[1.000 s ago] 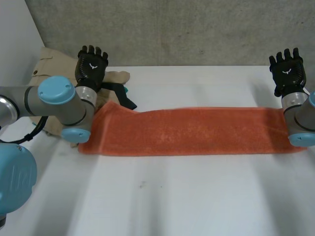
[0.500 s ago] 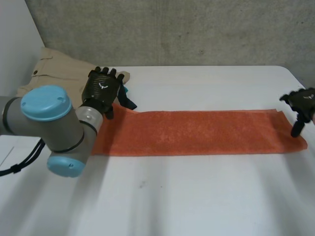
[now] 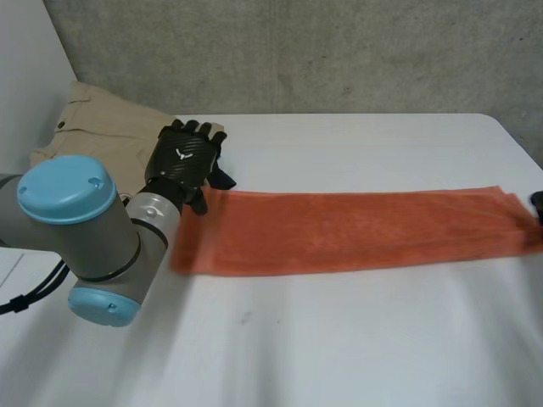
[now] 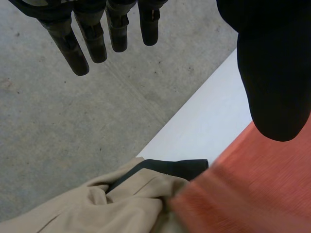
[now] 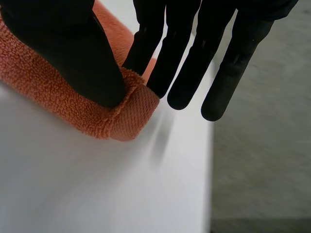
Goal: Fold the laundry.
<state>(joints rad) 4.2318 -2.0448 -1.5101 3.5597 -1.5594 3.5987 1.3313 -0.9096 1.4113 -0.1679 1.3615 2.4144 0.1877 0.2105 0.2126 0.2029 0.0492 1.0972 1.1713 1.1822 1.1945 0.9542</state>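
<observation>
A long orange towel (image 3: 356, 233) lies flat across the white table (image 3: 339, 339), running left to right. My left hand (image 3: 182, 159) hovers open over the towel's left end, its fingers (image 4: 77, 48) straight and apart and holding nothing. In the left wrist view the towel's left end (image 4: 252, 194) lies under the thumb. My right hand (image 3: 538, 203) is at the towel's right end, by the table's right edge. The right wrist view has its thumb (image 5: 63, 48) and fingers pinching the towel's end corner (image 5: 129, 114).
A crumpled beige garment (image 3: 102, 127) with a black strap (image 3: 222, 176) lies at the back left, touching the towel's left end. The garment (image 4: 112, 208) also lies below my left fingertips. A grey floor shows behind the table. The right table edge is close to my right hand.
My right hand came down from the back right onto the towel's right end and pinched it. The towel slid to the right. My left hand moved back and to the right over the towel's left end.
</observation>
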